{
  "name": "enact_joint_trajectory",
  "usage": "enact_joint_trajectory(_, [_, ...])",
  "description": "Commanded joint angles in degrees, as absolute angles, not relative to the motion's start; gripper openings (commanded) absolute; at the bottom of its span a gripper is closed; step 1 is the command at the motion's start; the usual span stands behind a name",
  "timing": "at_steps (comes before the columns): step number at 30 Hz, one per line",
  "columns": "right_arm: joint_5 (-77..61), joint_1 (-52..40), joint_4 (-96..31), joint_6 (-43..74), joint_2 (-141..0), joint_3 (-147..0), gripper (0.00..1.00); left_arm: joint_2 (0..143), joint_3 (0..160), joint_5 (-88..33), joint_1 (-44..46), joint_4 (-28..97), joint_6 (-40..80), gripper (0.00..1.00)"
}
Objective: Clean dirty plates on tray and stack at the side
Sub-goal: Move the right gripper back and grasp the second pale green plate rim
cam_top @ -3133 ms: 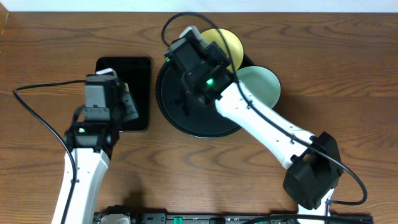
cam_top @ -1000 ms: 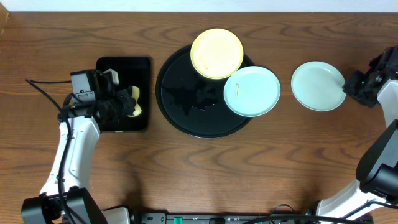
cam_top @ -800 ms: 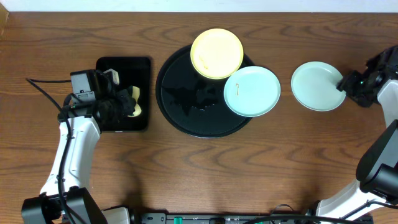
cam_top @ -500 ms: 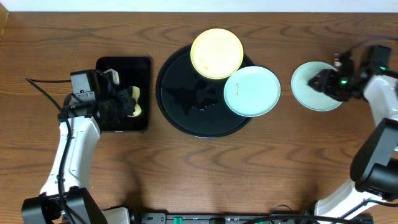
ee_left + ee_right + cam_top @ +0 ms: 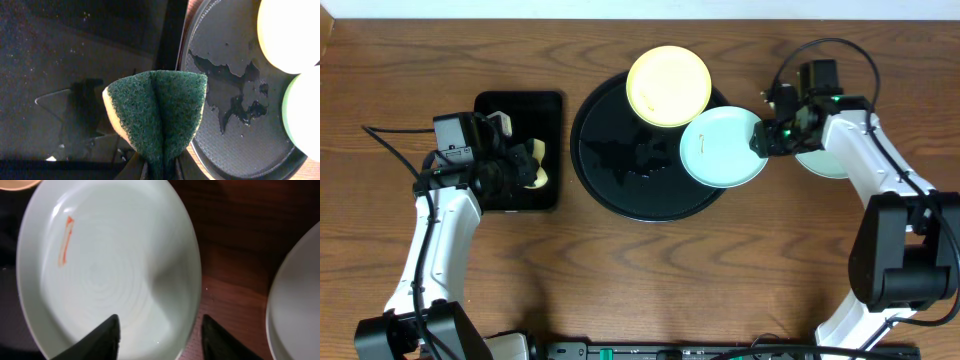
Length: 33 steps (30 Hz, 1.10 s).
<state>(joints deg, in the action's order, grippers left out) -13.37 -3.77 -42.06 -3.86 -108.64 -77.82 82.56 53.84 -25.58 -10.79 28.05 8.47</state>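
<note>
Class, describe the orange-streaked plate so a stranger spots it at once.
Find the large round black tray mid-table. The plate overhangs its right edge, just below the yellow plate. It is pale blue-green, and unlike the similar plate farther right, it carries an orange streak.

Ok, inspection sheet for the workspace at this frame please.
Surface: wooden table.
Job's things: round tray with wet patch; yellow plate and smeared blue-green plate overlap its rim; second blue-green plate on the table to the right.
Clutter: rectangular tray.
Grippers: left gripper shut on green sponge; right gripper jaws open at smeared plate's rim.
Cables: black cables loop from both arms.
Surroundings: nothing seen.
</note>
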Motion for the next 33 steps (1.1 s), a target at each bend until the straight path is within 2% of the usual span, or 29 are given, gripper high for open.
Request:
enact_joint_trajectory(1, [-8.4,-5.0,-41.3,-3.2,-108.4,-77.7,0.42,82.5,54.2,-26.3,-11.0,28.2,7.2,0.13])
enact_joint_trajectory(7, [-8.4,-5.0,-40.7,-0.3,-108.9,-77.0,0.18,82.5,54.2,-26.3,-11.0,28.2,7.1,0.13])
enact_joint_trajectory(8, [-8.6,-5.1,-40.7,0.3,-108.9,-77.0,0.17,82.5,54.2,-26.3,-11.0,28.2,7.1,0.13])
enact_joint_trajectory(10, [-9.0,-5.2,-40.7,0.4,-108.9,-77.0,0.19,82.5,54.2,-26.3,-11.0,28.2,7.1,0.13])
enact_joint_trajectory(12, [-8.9,-5.3,-41.0,0.4,-108.9,-77.0,0.31,82.5,54.2,-26.3,-11.0,28.2,7.1,0.13])
enact_joint_trajectory(13, [-8.5,-5.3,-41.3,0.4,-108.9,-77.0,0.34,82.5,54.2,-26.3,-11.0,28.2,7.1,0.13])
enact_joint_trajectory(16, [-6.8,-5.3,-41.6,0.4,-108.9,-76.3,0.35,82.5,54.2,-26.3,-11.0,28.3,7.1,0.13])
enact_joint_trajectory(19, [-6.9,-5.3,-39.9,1.1,-108.9,-74.8,0.24,82.5,54.2,-26.3,-11.0,28.2,7.1,0.13])
enact_joint_trajectory(24, [-8.0,-5.3,-36.1,2.5,-108.9,-71.9,0.20,82.5,54.2,-26.3,-11.0,28.2,7.1,0.13])
enact_joint_trajectory(25, [-8.4,-5.3,-36.0,2.6,-108.9,-71.9,0.17,82.5,54.2,-26.3,-11.0,28.3,7.1,0.13])
enact_joint_trajectory(27, [-8.6,-5.3,-35.5,2.6,-108.6,-72.0,0.01,82.5,54.2,-26.3,-11.0,28.3,7.1,0.13])
enact_joint_trajectory(33, [-8.6,-5.3,-35.9,2.5,-106.7,-72.5,0.01,82.5,54.2,-26.3,-11.0,28.2,7.0,0.13])
